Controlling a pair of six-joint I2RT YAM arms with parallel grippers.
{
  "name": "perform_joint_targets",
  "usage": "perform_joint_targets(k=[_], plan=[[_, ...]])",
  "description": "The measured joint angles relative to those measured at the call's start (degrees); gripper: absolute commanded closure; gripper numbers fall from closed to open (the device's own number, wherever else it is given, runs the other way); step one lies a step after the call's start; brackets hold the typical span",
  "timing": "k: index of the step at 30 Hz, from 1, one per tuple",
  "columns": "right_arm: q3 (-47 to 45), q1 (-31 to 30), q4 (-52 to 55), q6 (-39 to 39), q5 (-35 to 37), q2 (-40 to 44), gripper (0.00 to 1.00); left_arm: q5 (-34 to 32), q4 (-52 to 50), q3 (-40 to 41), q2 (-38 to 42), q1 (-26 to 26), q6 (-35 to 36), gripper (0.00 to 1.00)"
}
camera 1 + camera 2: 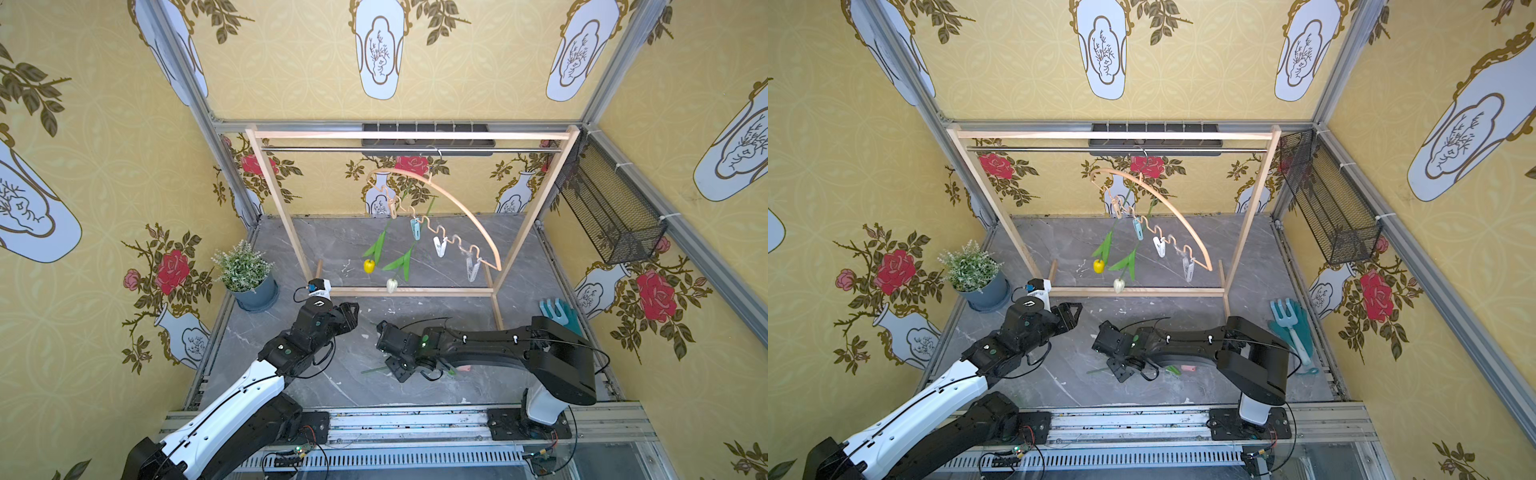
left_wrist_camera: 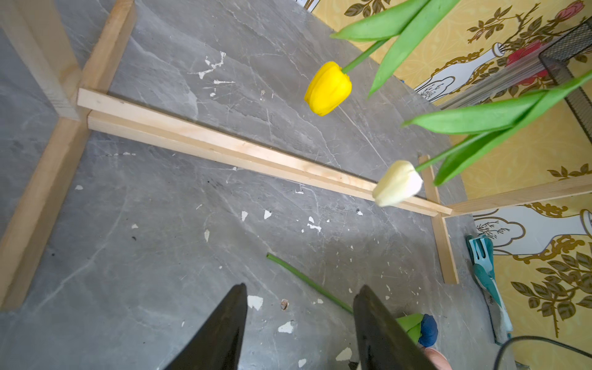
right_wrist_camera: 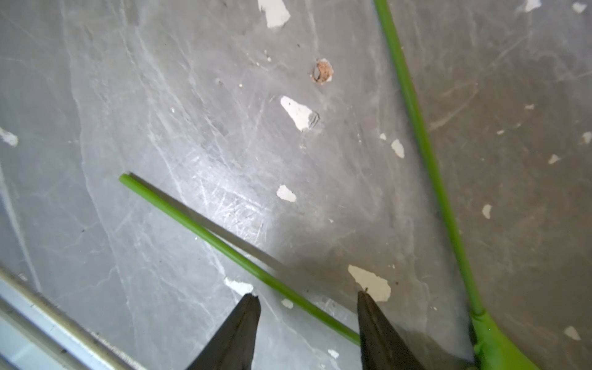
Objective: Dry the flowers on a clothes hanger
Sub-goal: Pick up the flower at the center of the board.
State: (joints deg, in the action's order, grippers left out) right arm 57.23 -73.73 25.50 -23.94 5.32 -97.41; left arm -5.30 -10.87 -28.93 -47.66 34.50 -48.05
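Only left wrist view shows blue tulip (image 2: 428, 330); from above, right arm (image 1: 478, 338) at five o'clock covers it; left tool (image 2: 301, 286), right tool (image 3: 307, 294) open.

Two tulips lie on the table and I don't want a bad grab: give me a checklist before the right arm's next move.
1. The right gripper is open: ok.
2. A green stem lies between its jaws: ok.
3. The second stem lies outside the jaws: ok.
4. Free places on the clothes hanger: ok, two white clips hang empty.
5. The left gripper is open and empty: ok.
6. Which flower head the straddled stem carries: cannot tell.
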Motion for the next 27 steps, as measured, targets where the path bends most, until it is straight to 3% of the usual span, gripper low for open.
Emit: perform_joint_targets(k=[14, 21, 27], plan=[[-2.43, 2.80, 1.31, 1.46, -0.94, -0.70, 0.58, -0.04, 0.20, 0.07, -1.31, 0.00, -0.46, 0.45], [-2.01, 2.58, 0.68, 2.97, -0.48, -1.16, 0.78, -0.07, 1.05, 0.85, -1.01, 0.00, -1.14, 0.47], [-1.05, 2.86, -0.02, 5.86, 1.27, -1.66, 0.87, -0.07, 1.33, 0.87, -1.16, 0.00, -1.31, 0.48]])
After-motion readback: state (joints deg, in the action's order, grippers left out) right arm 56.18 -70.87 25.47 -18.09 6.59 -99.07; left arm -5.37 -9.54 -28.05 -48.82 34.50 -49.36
